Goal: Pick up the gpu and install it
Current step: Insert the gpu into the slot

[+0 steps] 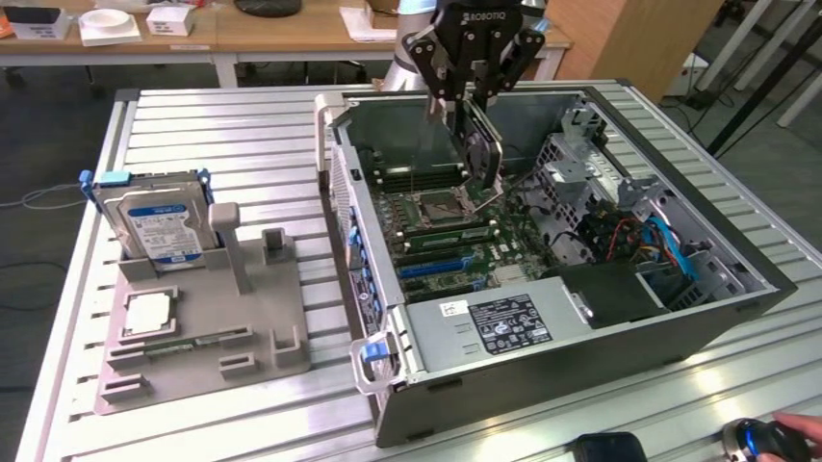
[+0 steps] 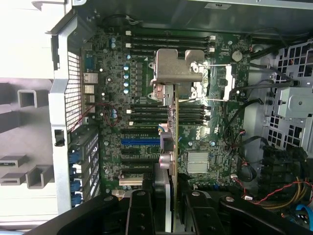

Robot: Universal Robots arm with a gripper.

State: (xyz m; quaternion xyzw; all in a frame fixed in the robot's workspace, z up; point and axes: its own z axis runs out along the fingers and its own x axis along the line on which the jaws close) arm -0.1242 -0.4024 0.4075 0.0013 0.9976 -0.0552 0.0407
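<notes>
While gpu [image 1: 480, 154] hangs over motherboard [image 1: 501, 258]: not yet seated
Pincer [image 1: 469, 94]: clamped on gpu
Done: pickup
Left: seating it

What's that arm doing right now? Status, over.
Gripper shut on the gpu. Card hangs edge-down over the motherboard in the open case, not seated. Nothing visible between card and board.

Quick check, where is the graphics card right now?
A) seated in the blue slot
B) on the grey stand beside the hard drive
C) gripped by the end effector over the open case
C: the end effector grips the graphics card upright above the motherboard.
</notes>
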